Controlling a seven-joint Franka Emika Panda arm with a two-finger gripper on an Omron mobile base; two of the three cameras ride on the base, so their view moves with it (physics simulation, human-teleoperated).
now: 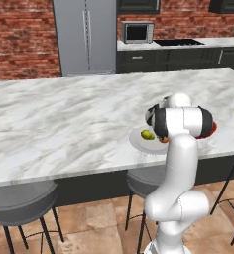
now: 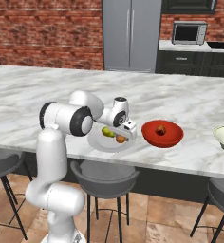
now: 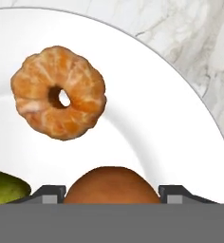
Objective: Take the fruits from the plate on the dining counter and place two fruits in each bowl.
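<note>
The gripper is hovering low over the plate, fingers closed on a round orange-brown fruit sitting squarely between the two fingertips. That fruit is lying straight ahead and dead centre, so lifting it and carrying it to a bowl looks like the call. The peeled orange fruit is resting further along the plate, the yellow-green fruit just beside it. One fruit is already sitting in the red bowl on the desk.

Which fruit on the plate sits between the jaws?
The smooth orange-brown round fruit, flanked by both fingertips. The peeled orange lies apart on the plate, and the yellow-green fruit sits off to the side.
</note>
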